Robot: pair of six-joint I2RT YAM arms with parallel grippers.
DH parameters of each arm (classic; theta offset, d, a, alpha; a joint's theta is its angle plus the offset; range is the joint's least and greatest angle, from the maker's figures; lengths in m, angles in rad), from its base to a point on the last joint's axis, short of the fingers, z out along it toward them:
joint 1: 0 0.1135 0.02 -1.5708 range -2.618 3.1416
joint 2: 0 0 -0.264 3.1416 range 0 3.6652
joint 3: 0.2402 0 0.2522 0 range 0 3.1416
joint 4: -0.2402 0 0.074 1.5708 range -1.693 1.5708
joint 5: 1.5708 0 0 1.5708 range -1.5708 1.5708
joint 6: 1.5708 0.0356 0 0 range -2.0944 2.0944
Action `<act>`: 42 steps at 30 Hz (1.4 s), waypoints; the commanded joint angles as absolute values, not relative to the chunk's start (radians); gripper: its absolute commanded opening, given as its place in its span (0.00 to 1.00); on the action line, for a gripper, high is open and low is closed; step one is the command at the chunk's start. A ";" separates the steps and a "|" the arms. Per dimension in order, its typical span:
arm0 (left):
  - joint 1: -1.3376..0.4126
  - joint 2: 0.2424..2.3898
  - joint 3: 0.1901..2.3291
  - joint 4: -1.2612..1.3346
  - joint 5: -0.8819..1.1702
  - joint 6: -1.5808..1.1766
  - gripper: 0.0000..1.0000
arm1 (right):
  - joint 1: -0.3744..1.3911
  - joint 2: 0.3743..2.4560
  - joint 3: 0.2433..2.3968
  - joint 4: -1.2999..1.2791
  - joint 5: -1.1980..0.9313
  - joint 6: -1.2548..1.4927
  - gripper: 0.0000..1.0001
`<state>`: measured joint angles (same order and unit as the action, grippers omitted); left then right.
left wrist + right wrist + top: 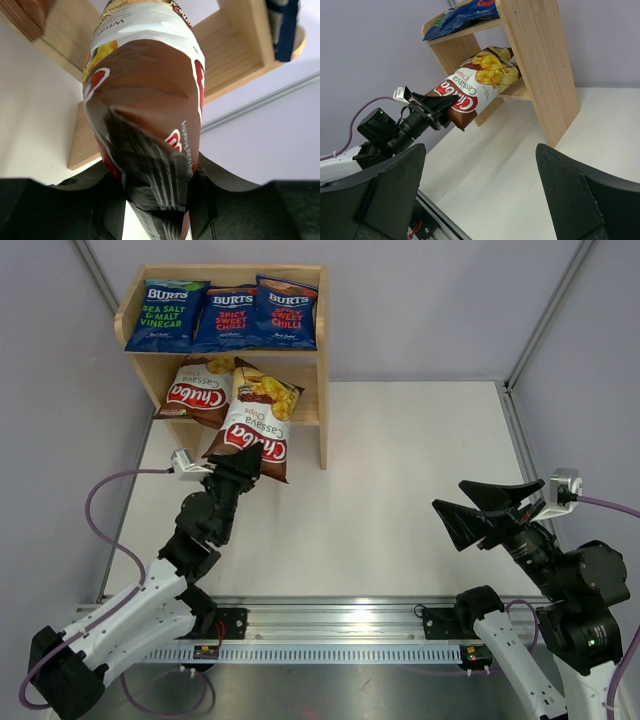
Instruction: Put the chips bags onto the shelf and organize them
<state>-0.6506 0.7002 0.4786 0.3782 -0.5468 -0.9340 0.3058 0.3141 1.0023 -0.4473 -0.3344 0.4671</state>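
Note:
Three blue Burts chips bags (166,314) (228,316) (287,310) lie side by side on top of the wooden shelf (322,390). One brown-and-cream Chuba bag (196,388) rests on the lower tier. My left gripper (245,462) is shut on the bottom end of a second Chuba bag (255,420), whose top leans into the lower tier's opening, overlapping the first. The left wrist view has this bag (145,100) pinched between the jaws of the left gripper (157,200). My right gripper (449,495) hangs open and empty at the right, far from the shelf (540,65).
White tabletop (400,490) stretches right of the shelf. Grey walls close the back and sides. A metal rail (340,625) with both arm bases runs along the near edge. A purple cable (100,500) loops left of the left arm.

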 commanded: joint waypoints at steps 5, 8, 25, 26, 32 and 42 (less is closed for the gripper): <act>-0.583 0.882 0.600 0.583 -0.431 -1.019 0.00 | 0.304 0.299 1.026 -0.443 -0.353 0.456 0.99; -0.554 0.957 0.626 0.626 -0.411 -1.045 0.00 | 0.304 0.293 1.023 -0.445 -0.353 0.453 1.00; -0.522 1.353 0.850 0.712 -0.465 -1.104 0.03 | 0.304 0.270 0.974 -0.388 -0.413 0.498 1.00; -0.512 1.370 0.860 0.716 -0.462 -1.103 0.03 | 0.304 0.264 0.974 -0.368 -0.422 0.506 1.00; -0.505 1.485 0.939 0.741 -0.445 -1.098 0.06 | 0.304 0.244 0.940 -0.336 -0.480 0.548 0.99; -0.503 1.502 0.879 0.746 -0.460 -1.117 0.38 | 0.304 0.245 0.936 -0.337 -0.499 0.540 0.99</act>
